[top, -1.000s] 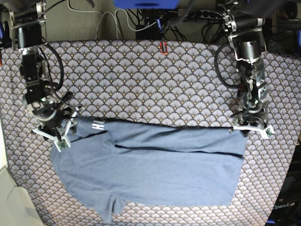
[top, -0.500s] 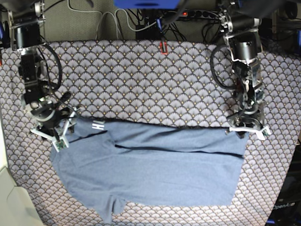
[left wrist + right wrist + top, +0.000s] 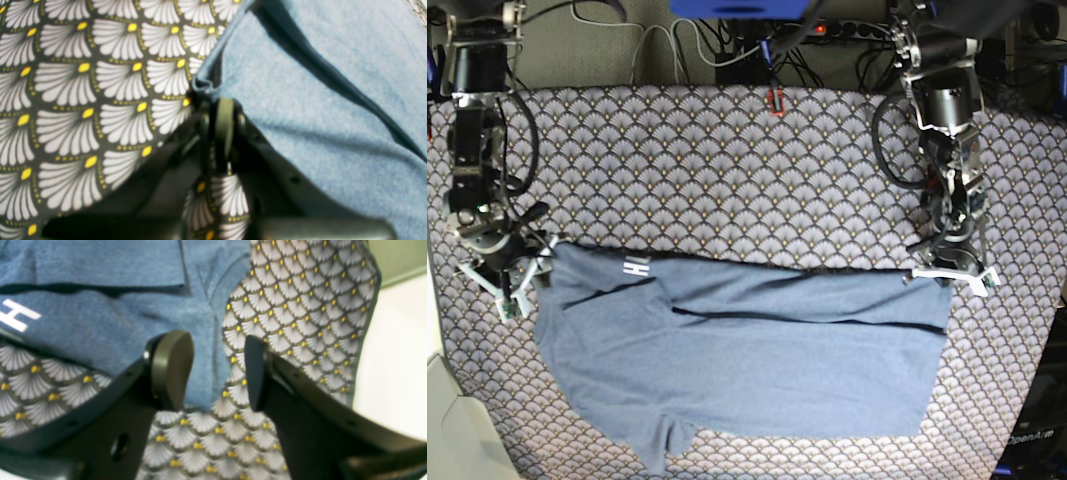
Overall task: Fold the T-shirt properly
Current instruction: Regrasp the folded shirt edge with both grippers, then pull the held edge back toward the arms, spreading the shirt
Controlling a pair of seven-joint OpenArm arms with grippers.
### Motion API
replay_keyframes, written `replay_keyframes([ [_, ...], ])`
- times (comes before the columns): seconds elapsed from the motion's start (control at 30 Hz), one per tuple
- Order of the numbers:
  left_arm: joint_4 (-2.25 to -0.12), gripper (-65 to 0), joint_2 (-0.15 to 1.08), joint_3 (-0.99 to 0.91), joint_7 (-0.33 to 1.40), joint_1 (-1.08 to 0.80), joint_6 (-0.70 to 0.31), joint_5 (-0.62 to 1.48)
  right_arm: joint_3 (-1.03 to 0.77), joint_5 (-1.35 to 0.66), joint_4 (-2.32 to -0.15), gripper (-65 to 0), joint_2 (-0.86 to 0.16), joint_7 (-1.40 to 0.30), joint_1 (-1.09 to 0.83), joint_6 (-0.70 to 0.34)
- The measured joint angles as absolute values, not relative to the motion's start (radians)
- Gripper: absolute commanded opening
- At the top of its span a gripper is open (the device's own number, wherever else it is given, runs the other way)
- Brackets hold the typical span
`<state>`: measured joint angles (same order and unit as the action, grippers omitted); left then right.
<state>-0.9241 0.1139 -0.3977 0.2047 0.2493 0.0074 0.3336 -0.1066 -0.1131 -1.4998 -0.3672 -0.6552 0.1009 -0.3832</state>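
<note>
Across the worktop, covered by a tablecloth printed with pale scallop fans and yellow dots, the T-shirt is lying spread out and folded over on itself, its slate-blue fabric filling the near half of the base view. A white letter "H" is showing near the shirt's upper edge on the base view's left, and a dark fold line is running across the cloth just below it.

The left gripper, on the base view's right, is sitting down at the shirt's upper corner. In its wrist view the left fingers are pressed together with no gap between them, and a small bunched lip of the blue hem is sitting right at their tips, so they are pinching the T-shirt at its edge, with the patterned cloth to one side.

The right gripper, on the base view's left, is hovering at the opposite edge of the shirt. Its wrist view shows the right fingers standing wide apart, straddling the border where blue fabric is meeting the tablecloth; nothing is caught between them.
</note>
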Motion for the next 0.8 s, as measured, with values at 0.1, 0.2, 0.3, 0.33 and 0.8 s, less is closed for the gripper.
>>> replay_keyframes([
  [0.1,-0.925,-64.6,0.115,-0.398,0.206,0.25,0.007,0.334,-0.206,-0.125,-1.5,-34.9,-0.307,-0.752,0.117,-0.448],
  [0.2,-0.925,-64.6,0.121,-0.397,0.208,0.25,0.006,0.334,-0.278,-0.12,-1.493,-34.9,-0.262,-0.807,0.142,-0.482],
  [0.3,-0.925,-64.6,0.13,-0.398,0.209,0.25,0.004,0.334,-0.321,-0.134,-1.443,-34.9,-0.249,-0.794,0.173,-0.487],
  [0.33,-0.925,-64.6,0.132,-0.397,0.209,0.25,0.004,0.334,-0.333,-0.131,-1.418,-34.9,-0.249,-0.794,0.177,-0.487],
  [0.8,-0.93,-64.6,0.135,-0.397,0.212,0.246,0.003,0.334,-0.375,-0.123,-1.215,-34.9,-0.252,-0.764,0.218,-0.49],
])
